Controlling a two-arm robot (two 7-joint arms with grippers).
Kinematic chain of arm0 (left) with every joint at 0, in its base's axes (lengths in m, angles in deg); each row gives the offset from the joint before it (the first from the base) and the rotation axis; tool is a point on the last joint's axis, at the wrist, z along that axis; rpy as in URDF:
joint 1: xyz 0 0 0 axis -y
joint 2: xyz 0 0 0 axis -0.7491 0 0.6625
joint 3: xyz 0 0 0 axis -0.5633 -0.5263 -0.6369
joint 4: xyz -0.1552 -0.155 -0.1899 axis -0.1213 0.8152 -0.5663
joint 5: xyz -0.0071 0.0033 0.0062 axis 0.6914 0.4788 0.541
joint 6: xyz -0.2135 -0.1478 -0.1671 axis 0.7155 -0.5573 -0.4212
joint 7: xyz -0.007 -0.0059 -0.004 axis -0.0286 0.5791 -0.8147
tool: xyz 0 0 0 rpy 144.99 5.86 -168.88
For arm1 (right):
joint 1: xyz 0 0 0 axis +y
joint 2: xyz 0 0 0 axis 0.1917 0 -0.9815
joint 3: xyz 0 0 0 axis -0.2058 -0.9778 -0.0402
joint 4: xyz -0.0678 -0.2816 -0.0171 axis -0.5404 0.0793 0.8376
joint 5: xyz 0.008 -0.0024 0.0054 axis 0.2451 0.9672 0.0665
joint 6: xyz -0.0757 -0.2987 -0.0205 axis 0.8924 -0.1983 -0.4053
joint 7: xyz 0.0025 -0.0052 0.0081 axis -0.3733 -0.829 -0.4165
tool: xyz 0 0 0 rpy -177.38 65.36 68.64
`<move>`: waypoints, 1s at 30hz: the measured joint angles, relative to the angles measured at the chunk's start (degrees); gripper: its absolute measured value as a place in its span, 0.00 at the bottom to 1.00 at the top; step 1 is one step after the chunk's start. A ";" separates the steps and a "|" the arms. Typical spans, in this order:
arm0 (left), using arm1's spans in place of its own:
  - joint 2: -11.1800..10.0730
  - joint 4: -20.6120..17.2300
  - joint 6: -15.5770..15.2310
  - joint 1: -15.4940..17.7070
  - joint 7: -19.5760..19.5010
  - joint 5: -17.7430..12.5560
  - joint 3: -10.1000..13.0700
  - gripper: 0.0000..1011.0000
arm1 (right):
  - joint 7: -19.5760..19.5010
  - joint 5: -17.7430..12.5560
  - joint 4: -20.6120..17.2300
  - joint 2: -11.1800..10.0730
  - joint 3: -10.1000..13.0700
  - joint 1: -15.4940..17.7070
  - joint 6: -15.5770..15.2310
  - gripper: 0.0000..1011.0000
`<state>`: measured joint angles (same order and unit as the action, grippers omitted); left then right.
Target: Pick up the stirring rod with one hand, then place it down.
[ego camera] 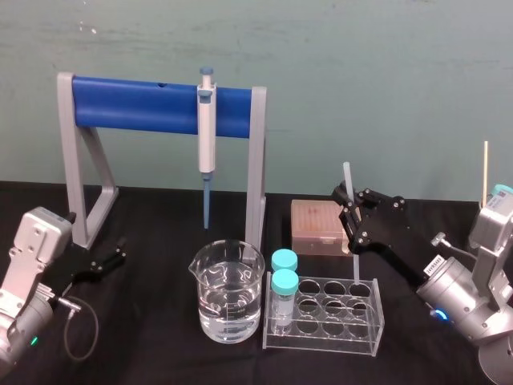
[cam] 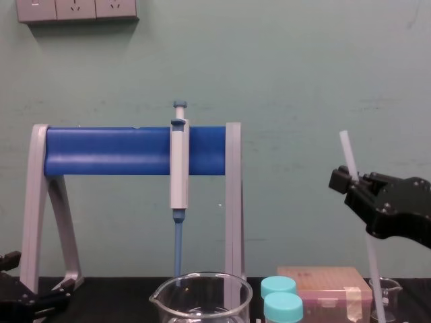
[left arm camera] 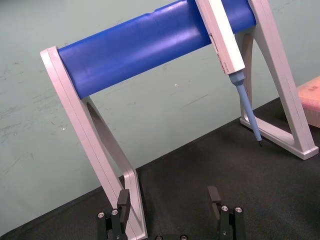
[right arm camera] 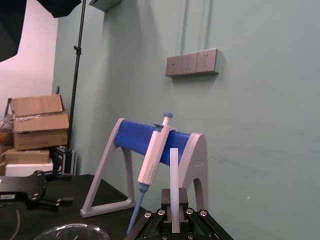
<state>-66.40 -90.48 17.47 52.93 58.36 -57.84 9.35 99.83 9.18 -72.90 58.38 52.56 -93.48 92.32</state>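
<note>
well, my black blocky right gripper (ego camera: 350, 207) is clamped on the long translucent white stirring rod (ego camera: 347, 176), near upright by the clear plastic tube rack (ego camera: 377, 309); my left gripper (left arm camera: 169, 200) sits wide, low beside the grey-and-blue stand (ego camera: 258, 160).

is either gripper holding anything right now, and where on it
The right gripper is shut on the stirring rod, gripping its upper part; the left gripper is open and empty.
</note>
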 joint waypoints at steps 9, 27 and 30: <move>0.00 0.00 0.00 0.00 0.00 0.00 0.00 0.99 | 0.44 0.02 1.21 -0.41 -1.36 -0.57 -1.69 0.07; 0.00 0.00 0.00 0.00 0.00 0.00 0.00 0.99 | 0.23 1.49 4.90 -1.35 -3.36 -2.33 -4.99 0.07; 0.00 0.00 0.00 0.00 0.00 0.00 0.00 0.99 | -0.08 1.71 5.12 -1.50 -3.45 -2.44 -5.68 0.07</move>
<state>-66.40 -90.48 17.47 52.92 58.36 -57.84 9.35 99.75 10.89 -67.78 56.87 49.11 -95.92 86.64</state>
